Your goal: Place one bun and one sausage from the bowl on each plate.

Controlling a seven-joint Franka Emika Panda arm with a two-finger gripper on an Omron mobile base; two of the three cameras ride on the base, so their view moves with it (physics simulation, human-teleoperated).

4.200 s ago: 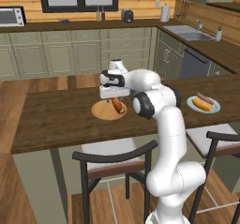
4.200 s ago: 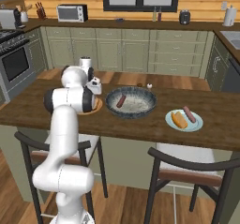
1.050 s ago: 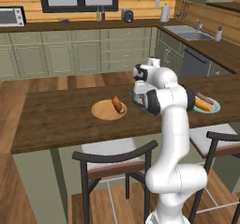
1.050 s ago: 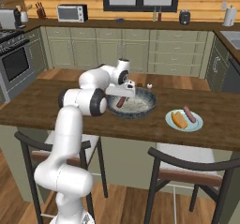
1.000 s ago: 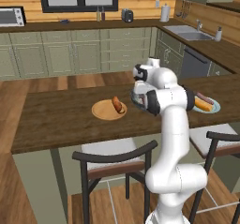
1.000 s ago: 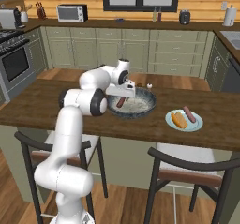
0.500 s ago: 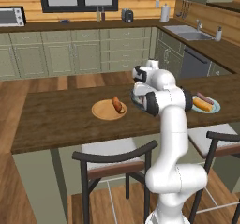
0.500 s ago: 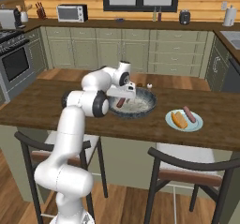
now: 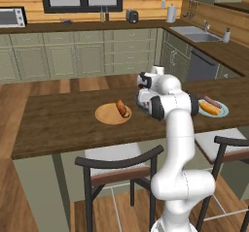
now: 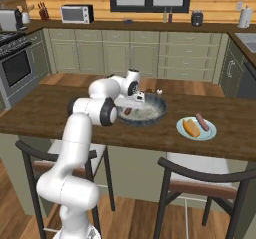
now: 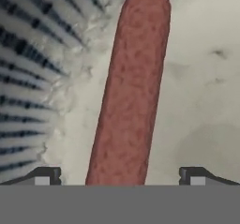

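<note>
The gripper [image 11: 119, 176] has moved from the wooden plate [image 9: 108, 117] into the bowl [image 10: 157, 114], jaws spread astride the sausage [image 11: 129, 92], ready to grasp.

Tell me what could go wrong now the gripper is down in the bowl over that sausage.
The gripper is open, fingertips straddling the sausage near one end, so a grasp there may let it swing or slip. The sausage lies by the bowl's patterned wall, so a finger could catch on it.

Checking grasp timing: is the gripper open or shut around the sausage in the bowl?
Open: in the hand view both fingertips stand wide of the sausage, untouched.
</note>
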